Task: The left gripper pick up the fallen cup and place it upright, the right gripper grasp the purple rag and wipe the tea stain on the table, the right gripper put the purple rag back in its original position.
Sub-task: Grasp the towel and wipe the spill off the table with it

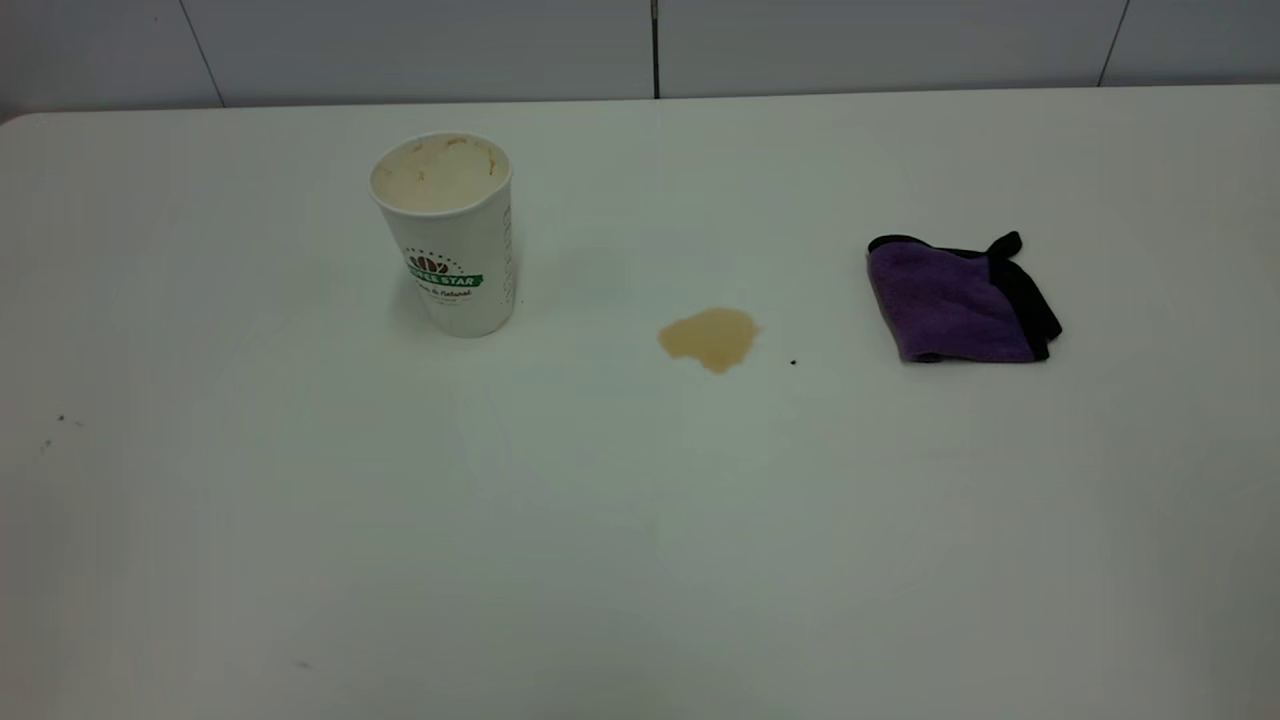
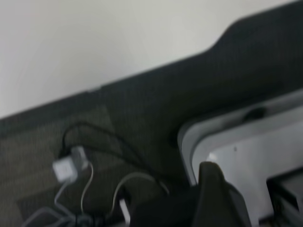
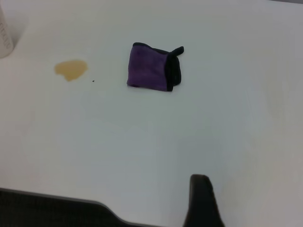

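Note:
The cup (image 1: 452, 235) stands upright on the table (image 1: 640, 550) at the back left, its tan-stained mouth facing up. The tea stain (image 1: 708, 338) lies near the table's middle, to the right of the cup. The purple rag (image 1: 955, 300) lies folded further right. Neither gripper shows in the exterior view. My right gripper (image 3: 202, 201) hangs over the table's near edge, well short of the rag (image 3: 150, 67) and the stain (image 3: 71, 69). My left gripper (image 2: 214, 191) is off the table, over dark floor with cables.
A tiny black speck (image 1: 793, 362) lies between the stain and the rag. A strip of the cup's side (image 3: 4, 33) shows in the right wrist view. A grey-white panel (image 2: 246, 142) lies beside my left gripper. A wall runs behind the table.

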You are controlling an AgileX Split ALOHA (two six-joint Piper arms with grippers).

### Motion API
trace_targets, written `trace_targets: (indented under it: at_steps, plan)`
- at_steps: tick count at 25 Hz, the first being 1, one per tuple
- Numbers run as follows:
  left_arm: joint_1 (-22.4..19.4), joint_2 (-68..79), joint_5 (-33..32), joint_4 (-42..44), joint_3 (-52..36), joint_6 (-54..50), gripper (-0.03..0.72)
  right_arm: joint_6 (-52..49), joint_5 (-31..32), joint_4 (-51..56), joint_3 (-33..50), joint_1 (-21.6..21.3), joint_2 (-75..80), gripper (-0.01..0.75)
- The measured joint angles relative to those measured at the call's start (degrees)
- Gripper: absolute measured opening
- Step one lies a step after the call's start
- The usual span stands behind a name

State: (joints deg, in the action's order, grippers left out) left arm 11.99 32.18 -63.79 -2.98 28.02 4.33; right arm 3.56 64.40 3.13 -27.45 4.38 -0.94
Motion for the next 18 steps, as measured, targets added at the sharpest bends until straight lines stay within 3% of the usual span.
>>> trace_targets:
  at_steps: [18]
  plan:
    - [0.0, -31.0, -0.6, 0.0, 0.0, -0.2, 0.489, 0.0, 0.0, 0.0, 0.0, 0.0, 0.0, 0.56]
